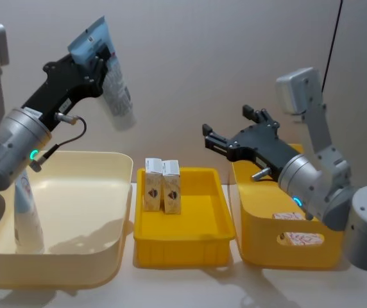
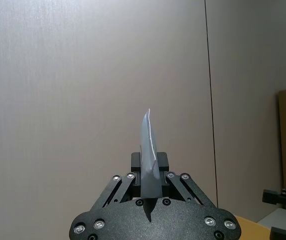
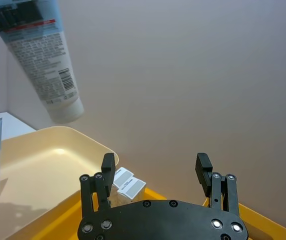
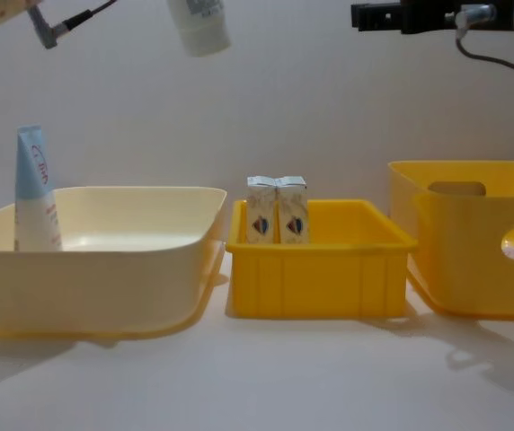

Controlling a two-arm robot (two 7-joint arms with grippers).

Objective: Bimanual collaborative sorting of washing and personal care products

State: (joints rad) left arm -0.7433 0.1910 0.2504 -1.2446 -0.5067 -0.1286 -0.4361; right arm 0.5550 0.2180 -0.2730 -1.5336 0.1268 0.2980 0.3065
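My left gripper (image 1: 97,61) is raised high over the cream bin (image 1: 116,212) and is shut on the flat end of a white squeeze tube (image 1: 116,90), which hangs cap down. In the left wrist view the tube's crimped end (image 2: 149,155) sits edge-on between the fingers. A second tube (image 1: 26,215) stands upright in the cream bin's left corner. Two small white cartons (image 1: 162,186) stand side by side at the back of the low yellow tray (image 1: 190,247). My right gripper (image 1: 231,127) hovers open and holding nothing, above the gap between the tray and the tall yellow bin (image 1: 260,247).
The tall yellow bin on the right holds cartons (image 1: 299,237) that show through its handle slot. The three containers stand in a row, close together, with bare tabletop (image 4: 257,377) in front. A plain wall is behind.
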